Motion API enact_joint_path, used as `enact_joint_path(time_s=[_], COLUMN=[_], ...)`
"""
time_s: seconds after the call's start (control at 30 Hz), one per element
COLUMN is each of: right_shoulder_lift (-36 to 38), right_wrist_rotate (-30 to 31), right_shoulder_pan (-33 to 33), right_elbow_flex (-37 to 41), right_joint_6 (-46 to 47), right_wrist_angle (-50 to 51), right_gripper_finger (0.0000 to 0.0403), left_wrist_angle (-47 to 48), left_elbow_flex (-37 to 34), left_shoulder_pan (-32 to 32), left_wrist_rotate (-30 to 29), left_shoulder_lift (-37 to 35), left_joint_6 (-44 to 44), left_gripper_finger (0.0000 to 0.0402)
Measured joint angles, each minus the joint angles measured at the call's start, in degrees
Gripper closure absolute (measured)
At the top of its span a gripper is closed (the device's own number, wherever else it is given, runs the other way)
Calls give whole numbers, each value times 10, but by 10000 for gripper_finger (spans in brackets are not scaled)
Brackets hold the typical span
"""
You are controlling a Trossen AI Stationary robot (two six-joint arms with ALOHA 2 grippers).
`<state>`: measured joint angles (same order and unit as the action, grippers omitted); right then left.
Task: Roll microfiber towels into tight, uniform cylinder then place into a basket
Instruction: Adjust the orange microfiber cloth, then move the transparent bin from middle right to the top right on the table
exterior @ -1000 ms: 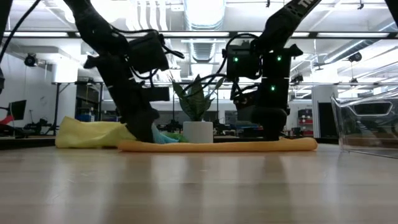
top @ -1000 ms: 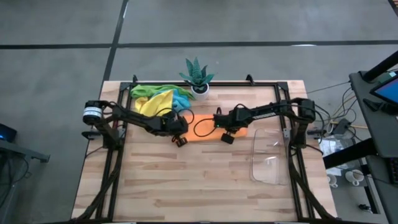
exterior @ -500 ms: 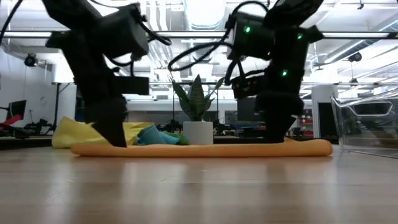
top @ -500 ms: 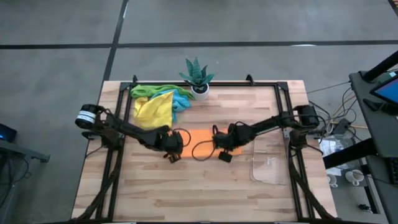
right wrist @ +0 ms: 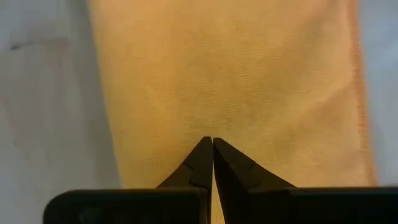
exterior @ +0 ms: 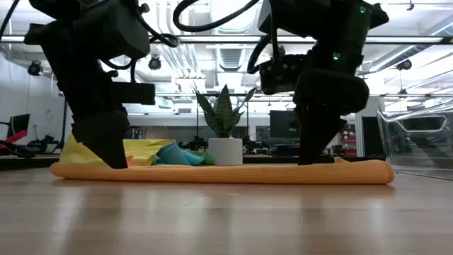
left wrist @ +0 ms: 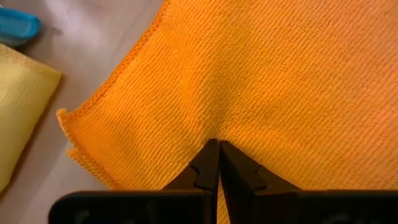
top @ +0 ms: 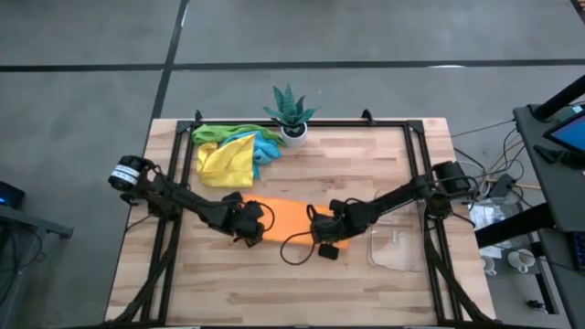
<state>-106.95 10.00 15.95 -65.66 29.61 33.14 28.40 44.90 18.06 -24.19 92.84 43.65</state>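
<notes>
Both hands [top: 245, 228] [top: 322, 239] have dragged one orange towel [top: 285, 217] nearer, pinching it.

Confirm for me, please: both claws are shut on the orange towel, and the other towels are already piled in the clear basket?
Not quite. Both the left claw and right claw are shut on the orange towel, but the high view shows the other towels heaped on the table beside the potted plant, not in the basket, which holds none.
</notes>
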Motion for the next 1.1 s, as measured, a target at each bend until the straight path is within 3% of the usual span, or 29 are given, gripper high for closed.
enact_joint_path(time_s=[0.73, 1.1], right_shoulder_lift=[3, 67], right_wrist_rotate=[34, 71], right_shoulder_pan=[-1, -1], right_elbow_flex=[22, 33], right_joint_6=[-1, -11], right_wrist_angle=[25, 38], right_gripper_finger=[394, 394], left_wrist_angle=[-55, 28], left_elbow_flex=[5, 8], left_shoulder_pan=[43, 40], left_wrist_rotate=[46, -50], left_shoulder_lift=[-1, -72], left_joint_6=[115, 86], left_gripper_finger=[401, 401])
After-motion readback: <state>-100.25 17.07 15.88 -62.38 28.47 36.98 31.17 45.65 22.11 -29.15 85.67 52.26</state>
